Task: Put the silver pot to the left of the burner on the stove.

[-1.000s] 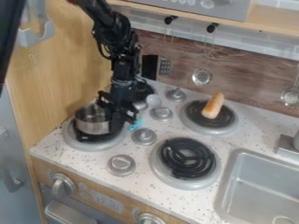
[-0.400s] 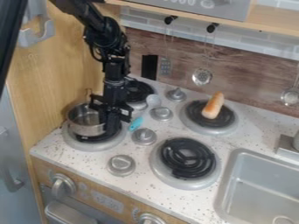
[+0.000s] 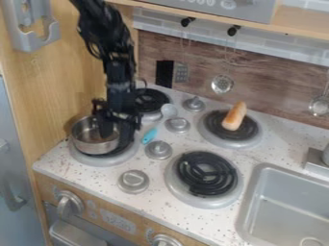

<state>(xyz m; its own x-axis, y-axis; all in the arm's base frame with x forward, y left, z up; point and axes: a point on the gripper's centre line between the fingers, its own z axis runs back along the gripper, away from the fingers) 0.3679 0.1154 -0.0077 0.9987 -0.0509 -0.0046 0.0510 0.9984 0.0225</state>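
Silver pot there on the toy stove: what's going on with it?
A black robot arm hangs down with its end effector at the right side of the silver pot. The pot is over the left part of the near-left burner, not yet clear of it; the aim is to put it to the burner's left. A bread roll lies on the far-right burner.

Pale wood side panel [image 3: 70, 77] stood at left — brown wood-grain backsplash [image 3: 276, 86] spanned rear, white brick-pattern tiles [image 3: 289, 48] above — light-wood shelf [image 3: 296, 21] ran over tiles.
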